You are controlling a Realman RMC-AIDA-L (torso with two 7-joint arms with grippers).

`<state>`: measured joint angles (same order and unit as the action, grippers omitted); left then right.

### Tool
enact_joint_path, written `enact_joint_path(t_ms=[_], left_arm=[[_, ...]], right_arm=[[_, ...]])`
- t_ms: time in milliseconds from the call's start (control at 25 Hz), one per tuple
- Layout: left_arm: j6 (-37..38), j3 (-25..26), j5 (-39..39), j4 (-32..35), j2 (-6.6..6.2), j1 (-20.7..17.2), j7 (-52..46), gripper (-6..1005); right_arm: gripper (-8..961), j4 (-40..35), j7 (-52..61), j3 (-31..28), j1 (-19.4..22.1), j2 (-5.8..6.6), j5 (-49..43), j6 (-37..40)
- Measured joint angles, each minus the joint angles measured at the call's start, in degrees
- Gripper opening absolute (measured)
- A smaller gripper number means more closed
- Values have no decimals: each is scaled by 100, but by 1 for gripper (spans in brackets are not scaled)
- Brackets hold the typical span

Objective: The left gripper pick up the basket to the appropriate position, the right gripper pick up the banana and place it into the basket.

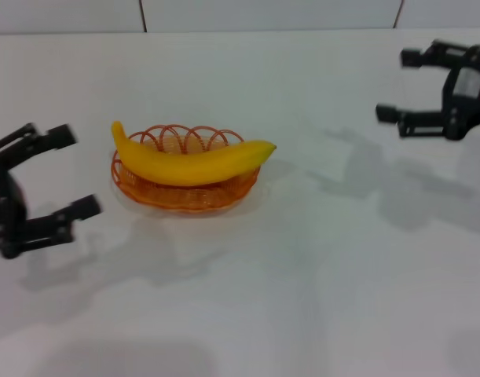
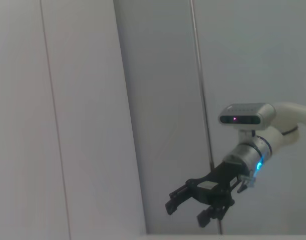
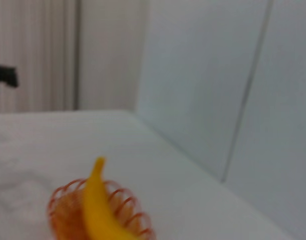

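The broad white tabletop (image 1: 302, 298) carries only the task's things, with pale wall panels (image 1: 263, 14) behind it at twelve o'clock and soft grey shadows on its surface. Both placing steps look done, so the step in hand appears to be the retreat. The small shallow oval basket of orange looped wire (image 1: 185, 192) sits on the tabletop a little toward nine o'clock of centre, and the large smooth bright yellow curved banana (image 1: 188, 163) lies across it, resting on the scalloped rim with both ends overhanging because it is longer than the basket. The left gripper (image 1: 63, 174), a black two-fingered claw at nine o'clock, is just beside the basket but apart from it, its fingers spread wide and holding nothing. The right gripper (image 1: 404, 90), a like black claw with a white label, is well apart at two o'clock, also spread and empty; the left wrist view shows it (image 2: 193, 205) against the wall with fingers parted. The next move likely calls only for drawing both arms clear without brushing the rim, since a nudge could roll the perched banana off. Nothing stands between either gripper and its way out.
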<state>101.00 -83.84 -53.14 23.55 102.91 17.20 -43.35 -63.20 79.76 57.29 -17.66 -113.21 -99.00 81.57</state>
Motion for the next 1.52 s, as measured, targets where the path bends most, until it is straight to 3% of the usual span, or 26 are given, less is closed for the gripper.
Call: enact_joint_path(t_ms=[120,280,360,520,640,720,880,1520], left_arm=[[69,412,-409,12,-159,-39,-326,892],[74,1705,-1722,709,-115,-316,-1034,893],[78,2433,-2473,1379,60,-466,-1540,893],[96,3632,-3819,2609,645,-508,-2142,893],[111,4104,-4440,3117,1020,-445,-2275,893],[114,4273,-4645,3165,1129,-342,-2278,893],[109,4412,-4940,3110,1193,-157,-2276,892],[104,4564,-5043,3116,1202,-155,-2303,893]], right_arm=[[877,-9,316,-28,-174,31,-463,263],[877,-38,582,9,-370,15,-1049,314],[877,-97,648,45,-432,-46,-1295,366],[877,-221,732,56,-500,-211,-1745,441],[877,-226,740,123,-584,-258,-1815,502],[877,-208,747,184,-631,-262,-1795,554],[877,-166,834,338,-688,-269,-1807,598],[877,-220,893,477,-718,-270,-1974,615]])
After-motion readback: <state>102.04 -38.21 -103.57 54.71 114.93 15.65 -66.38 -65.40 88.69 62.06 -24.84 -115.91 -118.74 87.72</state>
